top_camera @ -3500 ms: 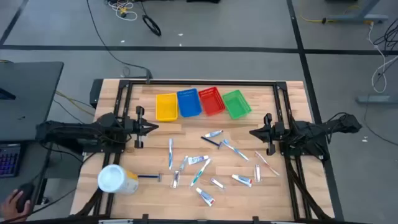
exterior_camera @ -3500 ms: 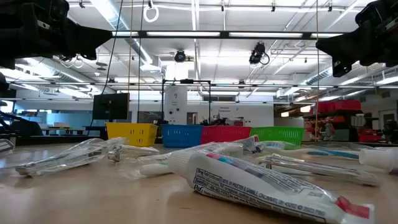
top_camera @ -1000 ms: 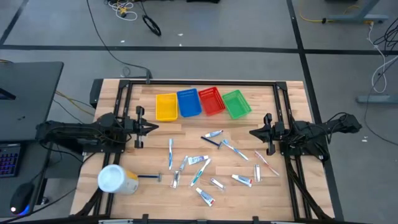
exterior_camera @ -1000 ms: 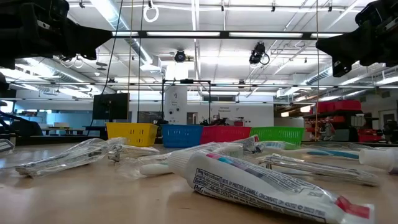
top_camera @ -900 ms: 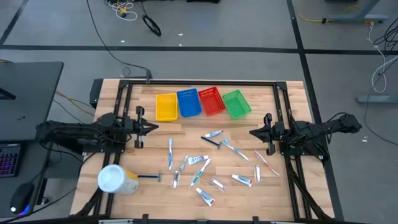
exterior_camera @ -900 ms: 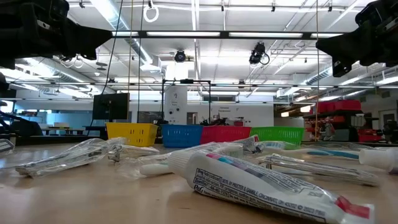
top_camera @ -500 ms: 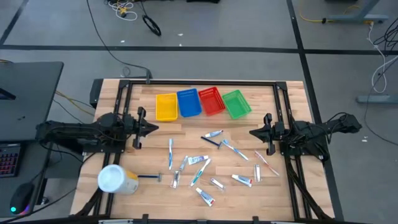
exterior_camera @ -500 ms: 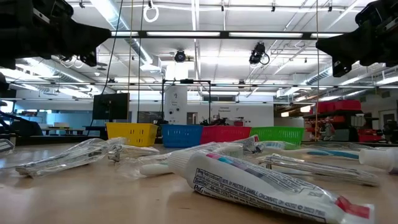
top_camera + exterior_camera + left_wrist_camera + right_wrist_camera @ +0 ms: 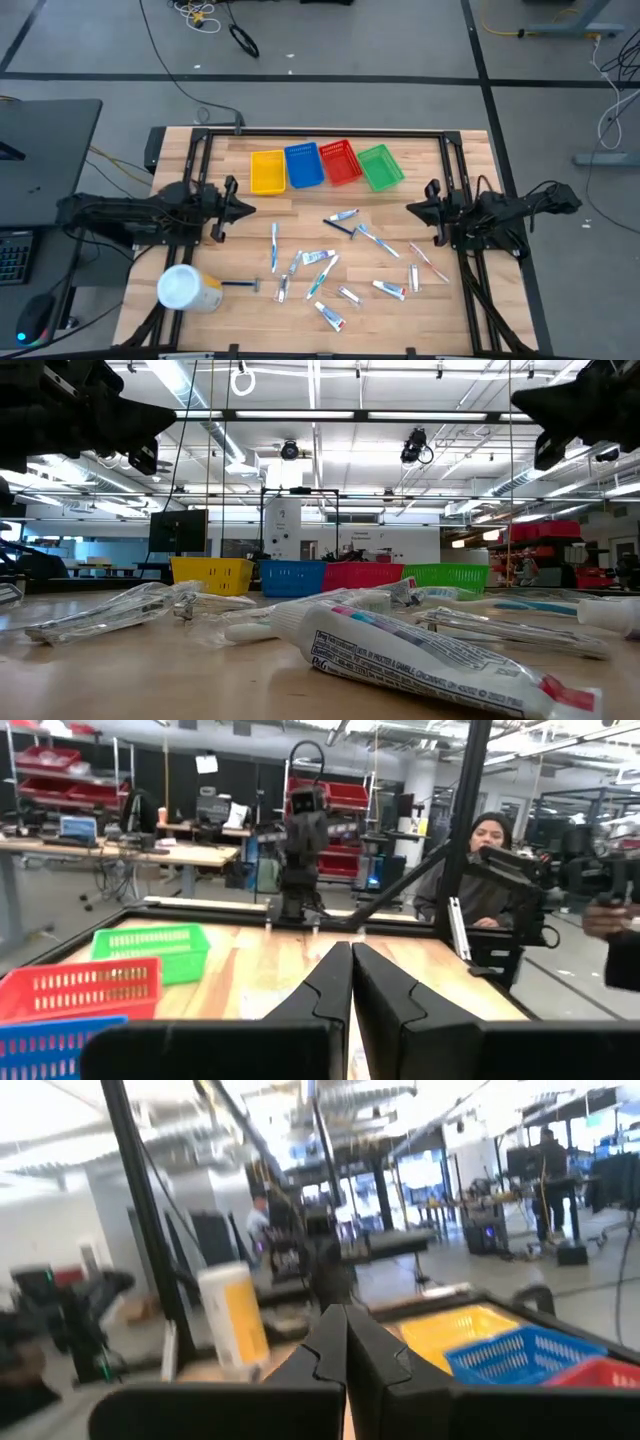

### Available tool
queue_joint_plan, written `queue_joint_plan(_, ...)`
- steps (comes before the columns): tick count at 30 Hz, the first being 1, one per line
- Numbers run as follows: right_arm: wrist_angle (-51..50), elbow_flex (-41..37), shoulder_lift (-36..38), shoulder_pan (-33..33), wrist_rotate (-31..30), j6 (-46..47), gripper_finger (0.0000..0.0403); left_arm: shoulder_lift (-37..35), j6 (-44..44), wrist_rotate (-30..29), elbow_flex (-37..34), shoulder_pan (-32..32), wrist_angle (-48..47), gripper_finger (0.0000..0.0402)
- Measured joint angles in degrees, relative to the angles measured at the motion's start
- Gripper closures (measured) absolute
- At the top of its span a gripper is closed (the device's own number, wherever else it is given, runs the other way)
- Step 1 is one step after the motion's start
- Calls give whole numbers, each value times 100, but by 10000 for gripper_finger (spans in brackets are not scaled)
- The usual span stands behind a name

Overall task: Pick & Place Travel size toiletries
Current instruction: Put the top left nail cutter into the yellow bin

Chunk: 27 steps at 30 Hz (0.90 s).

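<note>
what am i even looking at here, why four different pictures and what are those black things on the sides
The black things are two robot arms at a wooden table, each ending in a two-finger gripper. All four pictures show one moment. One camera looks straight down: the left gripper and the right gripper hang at the table's sides, facing each other. One camera sits at table height, so the toiletries loom large. The other two ride on the arms' wrists and look out past their own dark fingers, which are shut together and hold nothing.

On the table lie the travel toiletries: small tubes, toothbrushes and sachets, scattered in the middle. Along the far edge stand four little baskets: yellow basket, blue basket, red basket, green basket. A big white-and-yellow container stands near the left arm. A person sits beyond the table.
</note>
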State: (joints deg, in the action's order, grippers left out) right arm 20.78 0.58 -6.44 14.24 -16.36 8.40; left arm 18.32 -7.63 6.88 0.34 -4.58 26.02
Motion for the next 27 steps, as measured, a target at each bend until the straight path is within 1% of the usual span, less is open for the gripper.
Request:
queue_joint_plan(5, 488, -1, 0, -2, -3, -28, 402, 225, -61, -361, 2, 0, 62, 358)
queue_joint_plan(10, 562, -2, -2, -2, -23, -89, 402, 532, -90, -594, 126, 0, 92, 324)
queue_joint_plan(11, 606, -2, 0, -2, -136, -95, 402, 594, -55, -622, 161, 0, 110, 318)
queue_joint_plan(16, 627, -2, -2, -2, -892, -197, 402, 876, -28, -647, 236, 0, 109, 298)
queue_joint_plan(18, 669, -2, 0, -2, -1283, -108, 402, 977, -99, -734, 243, 0, 221, 295)
queue_joint_plan(20, 694, -2, 0, -2, -1878, -25, 402, 1074, -246, -902, 255, 0, 247, 294)
queue_joint_plan(21, 692, -2, 0, -2, -2281, -89, 402, 1126, -270, -995, 255, 0, 243, 294)
queue_joint_plan(23, 649, -2, 0, -4, -2942, -432, 402, 1228, -297, -1131, 255, -1, 241, 295)
queue_joint_plan(24, 618, -2, -2, -4, -3158, -605, 402, 1284, -299, -1173, 255, -2, 246, 295)
queue_joint_plan(25, 609, -2, -2, -4, -3263, -767, 402, 1338, -300, -1200, 255, -1, 268, 296)
queue_joint_plan(27, 616, -2, -2, -4, -3198, -1043, 402, 1451, -309, -1225, 256, -2, 415, 297)
